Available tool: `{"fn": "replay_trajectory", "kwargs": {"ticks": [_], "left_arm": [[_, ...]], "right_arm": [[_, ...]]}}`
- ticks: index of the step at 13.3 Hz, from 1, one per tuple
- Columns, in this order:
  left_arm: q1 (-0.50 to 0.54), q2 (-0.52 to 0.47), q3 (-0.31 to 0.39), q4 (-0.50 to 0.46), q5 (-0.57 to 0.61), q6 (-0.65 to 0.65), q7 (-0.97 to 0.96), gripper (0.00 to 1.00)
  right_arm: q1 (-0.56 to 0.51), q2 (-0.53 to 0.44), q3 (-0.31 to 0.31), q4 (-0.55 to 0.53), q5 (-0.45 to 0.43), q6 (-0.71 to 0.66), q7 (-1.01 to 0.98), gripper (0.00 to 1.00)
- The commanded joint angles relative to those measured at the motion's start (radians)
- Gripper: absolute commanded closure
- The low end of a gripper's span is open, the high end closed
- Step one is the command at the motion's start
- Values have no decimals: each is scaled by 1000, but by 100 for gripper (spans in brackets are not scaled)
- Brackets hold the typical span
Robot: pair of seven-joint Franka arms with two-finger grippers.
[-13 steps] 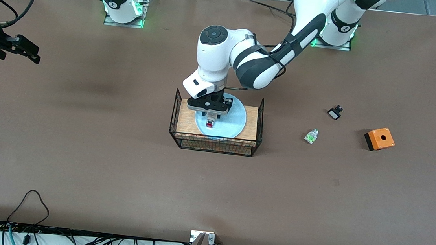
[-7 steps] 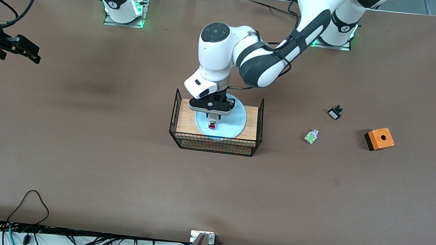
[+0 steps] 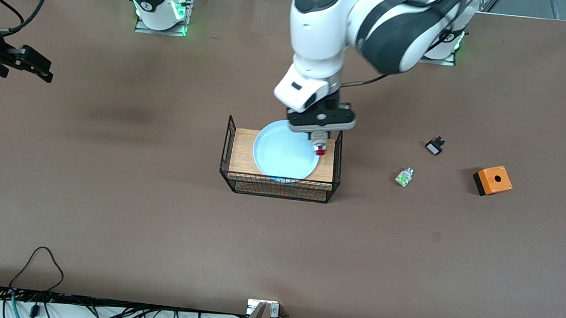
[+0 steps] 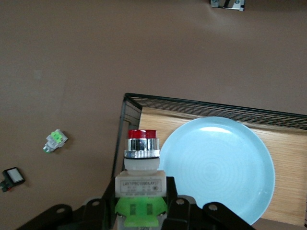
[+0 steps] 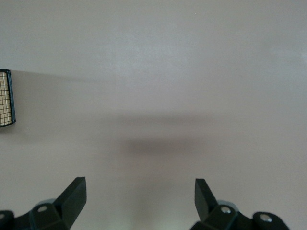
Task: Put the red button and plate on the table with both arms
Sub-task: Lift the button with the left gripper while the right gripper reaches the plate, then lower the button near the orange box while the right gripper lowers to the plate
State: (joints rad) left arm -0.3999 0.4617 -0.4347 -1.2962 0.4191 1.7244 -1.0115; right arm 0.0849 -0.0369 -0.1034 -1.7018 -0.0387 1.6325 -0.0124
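Left gripper [image 3: 319, 142] clamps red button [image 4: 141, 165] above rack [image 3: 279, 179] edge; plate [image 3: 283, 151] below fingers. Clear wire, lower gently onto table [image 3: 154, 219]. Right gripper [image 5: 139, 191] waits, fingers spread.

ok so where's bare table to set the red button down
Bare table spans the stretch nearer the front camera than the rack, and between rack and right gripper. It is crowded around the green-and-clear piece, black part and orange box.
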Motion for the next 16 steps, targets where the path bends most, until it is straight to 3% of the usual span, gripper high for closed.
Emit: {"fn": "replay_trajectory", "kwargs": {"ticks": [1,6,13,16], "left_arm": [[64,-9,-10,14,-19,-89,98,80],[249,-8,-9,60,-56,-88,409,79],[453,15,-2,49,-83,-48,807,79],[510,52,-1,35,-97,3,950,79]], "right_arm": [[10,-3,8,8,48,-13,49,0],[169,23,77,33,86,-2,535,0],[461,261,79,240,126,59,1191,0],[541,334,79,255,125,171,1388,0]]}}
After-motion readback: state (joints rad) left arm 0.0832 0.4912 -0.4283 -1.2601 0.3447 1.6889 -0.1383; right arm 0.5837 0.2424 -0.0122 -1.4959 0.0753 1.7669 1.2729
